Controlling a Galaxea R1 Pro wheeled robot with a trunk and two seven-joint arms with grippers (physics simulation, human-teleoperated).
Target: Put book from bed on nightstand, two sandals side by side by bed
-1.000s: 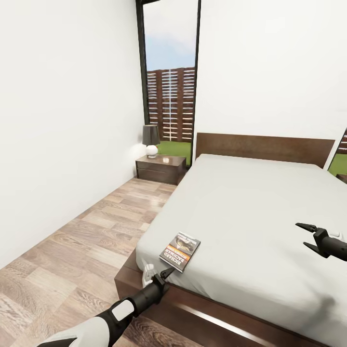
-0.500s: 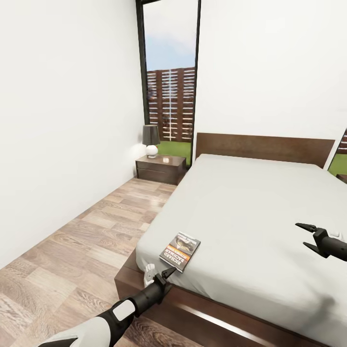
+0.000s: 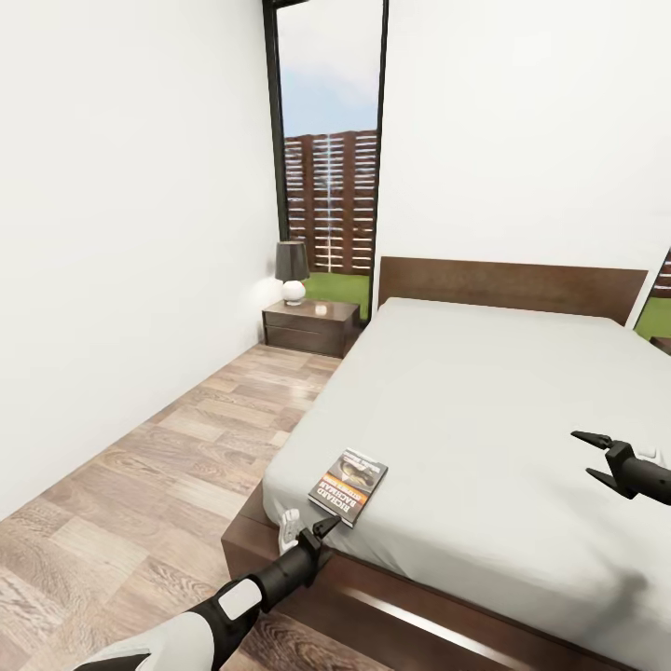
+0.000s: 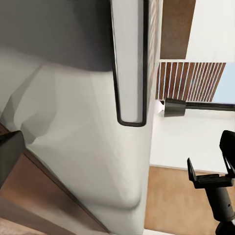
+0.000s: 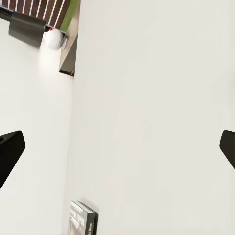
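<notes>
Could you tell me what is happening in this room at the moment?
A two-armed robot stands at the foot corner of the large grey-mattressed, dark-framed bed. The small dark paperback book with an orange band lies flat on the mattress near that corner, untouched. The left gripper sits low beside the bed frame just short of the book; the right gripper hovers open over the mattress. The dark-brown two-drawer nightstand stands beyond, carrying a lamp.

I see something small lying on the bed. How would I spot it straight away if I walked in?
Find the big bed with the light-grey mattress and dark wooden frame. At its near corner on the window side lies the book, a thin paperback lying flat. Its dark cover with an orange band stands out on the plain mattress.
</notes>
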